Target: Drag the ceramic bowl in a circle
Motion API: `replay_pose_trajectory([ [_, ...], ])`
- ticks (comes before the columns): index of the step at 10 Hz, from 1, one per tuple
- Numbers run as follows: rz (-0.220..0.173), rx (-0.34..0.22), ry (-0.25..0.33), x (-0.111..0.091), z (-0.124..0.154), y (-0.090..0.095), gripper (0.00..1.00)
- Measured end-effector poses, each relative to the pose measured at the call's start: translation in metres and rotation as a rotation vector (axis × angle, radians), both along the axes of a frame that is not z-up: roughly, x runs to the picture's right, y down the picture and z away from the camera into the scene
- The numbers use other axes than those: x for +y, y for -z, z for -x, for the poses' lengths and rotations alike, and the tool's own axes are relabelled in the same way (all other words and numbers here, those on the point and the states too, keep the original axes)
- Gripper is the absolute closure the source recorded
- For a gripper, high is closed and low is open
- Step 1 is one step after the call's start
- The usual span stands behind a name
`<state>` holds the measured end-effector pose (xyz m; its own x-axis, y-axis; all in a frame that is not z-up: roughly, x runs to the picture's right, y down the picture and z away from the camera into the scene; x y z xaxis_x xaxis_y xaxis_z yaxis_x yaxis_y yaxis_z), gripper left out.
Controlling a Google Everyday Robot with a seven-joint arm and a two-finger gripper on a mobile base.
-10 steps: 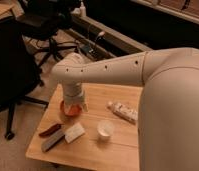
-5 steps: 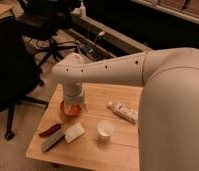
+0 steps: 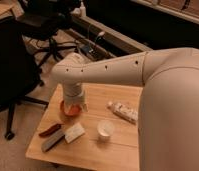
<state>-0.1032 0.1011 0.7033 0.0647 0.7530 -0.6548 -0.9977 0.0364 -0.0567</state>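
The ceramic bowl [image 3: 67, 109] is a small orange-red bowl on the left part of the wooden table [image 3: 123, 150]. My gripper [image 3: 74, 106] hangs straight down from the white arm [image 3: 113, 72] and hovers above the bowl, covering the middle of it. The bowl's left and front rim shows.
A white cup [image 3: 105, 129] stands right of the bowl. A red-handled tool [image 3: 49, 130], a white block [image 3: 75, 132] and a dark flat piece [image 3: 53, 142] lie near the front left. A wrapped packet [image 3: 123, 111] lies to the right. An office chair [image 3: 48, 30] stands behind.
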Motion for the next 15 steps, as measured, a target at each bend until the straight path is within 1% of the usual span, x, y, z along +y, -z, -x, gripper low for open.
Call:
replay_pose_trajectory([
  [7, -0.001, -0.002, 0.003, 0.0, 0.0, 0.0, 0.35],
  [8, -0.012, -0.013, 0.006, -0.001, 0.0, -0.004, 0.35],
  [9, -0.043, -0.026, 0.012, -0.005, -0.002, -0.013, 0.35],
  [10, -0.093, -0.043, 0.024, -0.013, -0.007, -0.03, 0.35],
  [11, -0.152, -0.06, 0.043, -0.023, -0.014, -0.052, 0.35],
  [12, -0.202, -0.069, 0.063, -0.031, -0.024, -0.075, 0.35],
  [13, -0.231, -0.076, 0.077, -0.036, -0.03, -0.095, 0.35],
  [15, -0.26, -0.118, 0.091, -0.035, -0.025, -0.136, 0.35],
])
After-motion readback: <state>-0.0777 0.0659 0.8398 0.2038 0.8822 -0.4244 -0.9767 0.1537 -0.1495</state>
